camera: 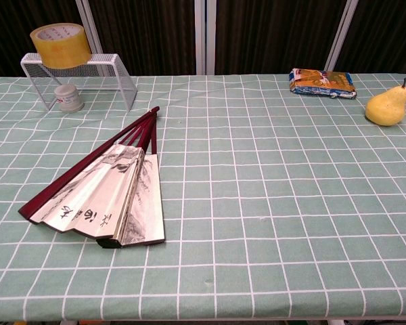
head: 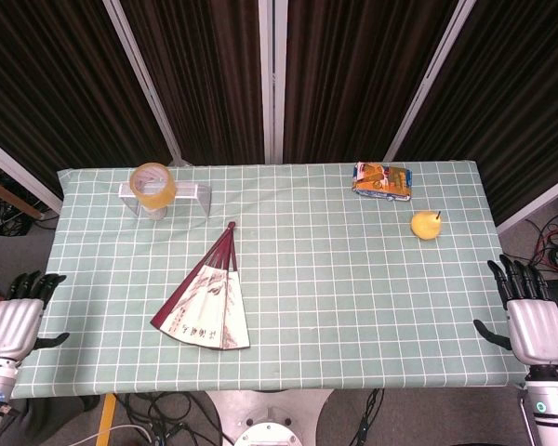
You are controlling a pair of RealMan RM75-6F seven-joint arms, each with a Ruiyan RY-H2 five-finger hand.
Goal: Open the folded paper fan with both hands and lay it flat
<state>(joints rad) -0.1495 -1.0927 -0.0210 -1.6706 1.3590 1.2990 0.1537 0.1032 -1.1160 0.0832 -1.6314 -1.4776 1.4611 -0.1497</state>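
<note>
Checked tablecloth [head: 353,307], part-open fan [head: 205,302]

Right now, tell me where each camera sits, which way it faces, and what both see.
Head view: high above the near edge, looking down on the whole table; left hand and right hand show at the sides, holding nothing.
Chest view: low at the near edge, looking across the table toward the curtains; no hands show.
Shared: paper fan, tape roll, wire rack, snack packet, pear.
</note>
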